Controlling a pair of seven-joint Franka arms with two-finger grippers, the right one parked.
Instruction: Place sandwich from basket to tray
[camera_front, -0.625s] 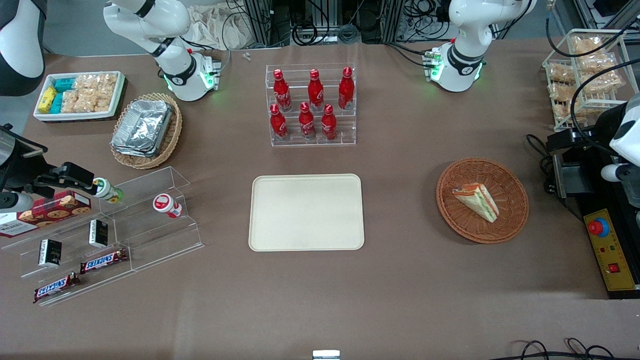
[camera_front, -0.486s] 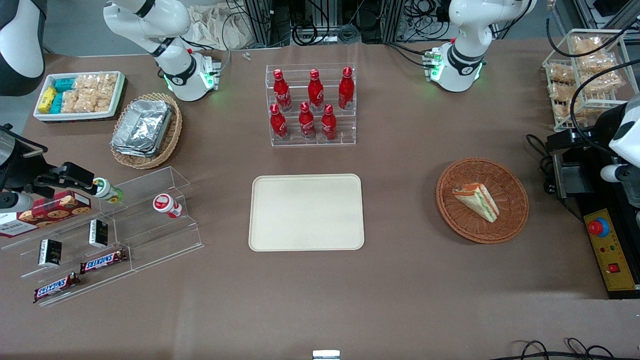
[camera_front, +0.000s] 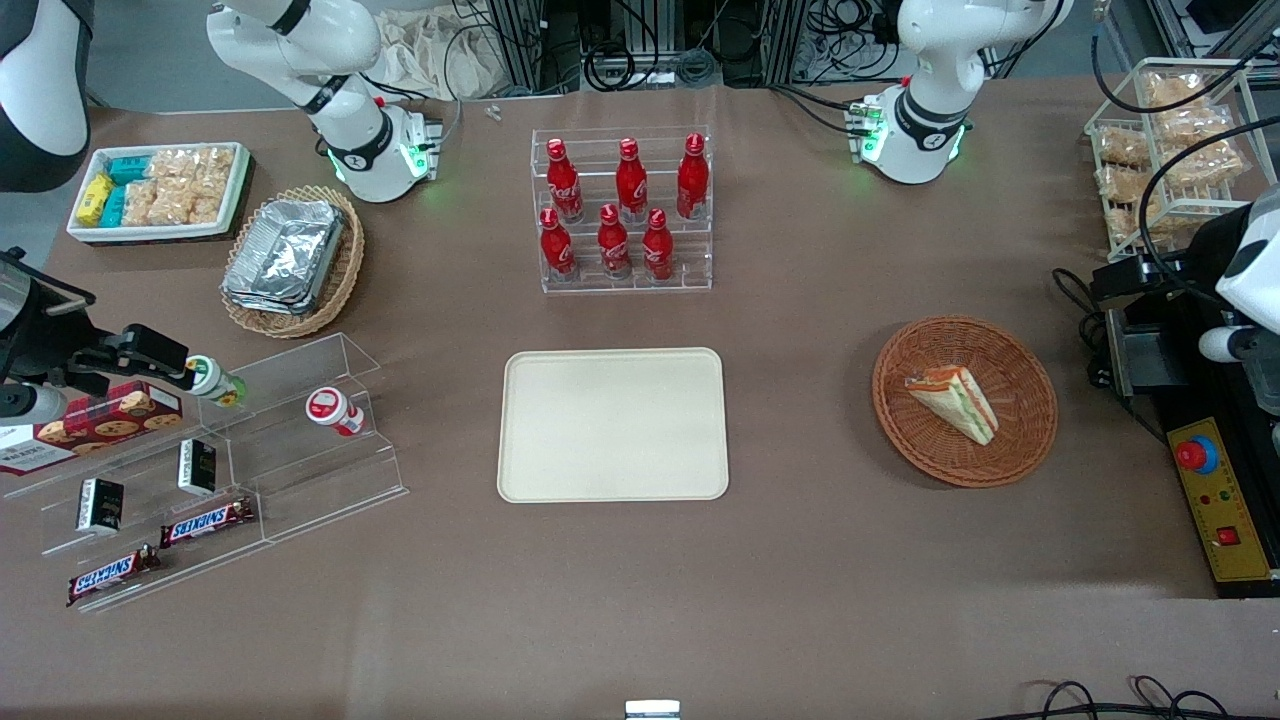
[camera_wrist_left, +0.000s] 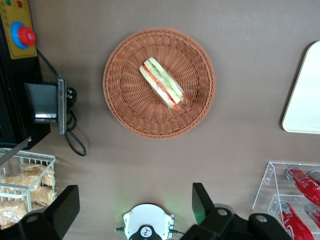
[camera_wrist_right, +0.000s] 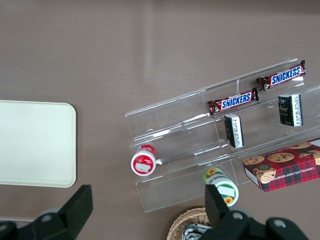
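The sandwich (camera_front: 953, 401), a white bread wedge with orange-red and green filling, lies in the round reddish-brown wicker basket (camera_front: 1020, 440) toward the working arm's end of the table. Both also show in the left wrist view: the sandwich (camera_wrist_left: 162, 83) in the basket (camera_wrist_left: 125, 110). The cream rectangular tray (camera_front: 613, 424) lies flat at mid table with nothing on it; its edge shows in the left wrist view (camera_wrist_left: 302, 95). My left gripper (camera_wrist_left: 132, 210) is open and empty, high above the table and apart from the basket, at the working arm's edge of the front view (camera_front: 1140, 278).
A black box with a cable (camera_front: 1140, 360) and a yellow emergency-stop panel (camera_front: 1215, 490) sit beside the basket. A wire rack of snack bags (camera_front: 1170, 140) stands farther back. A clear rack of red bottles (camera_front: 625, 215) stands farther from the camera than the tray.
My left arm has stayed in place at the edge of the front view. The sandwich, basket and tray have not moved.
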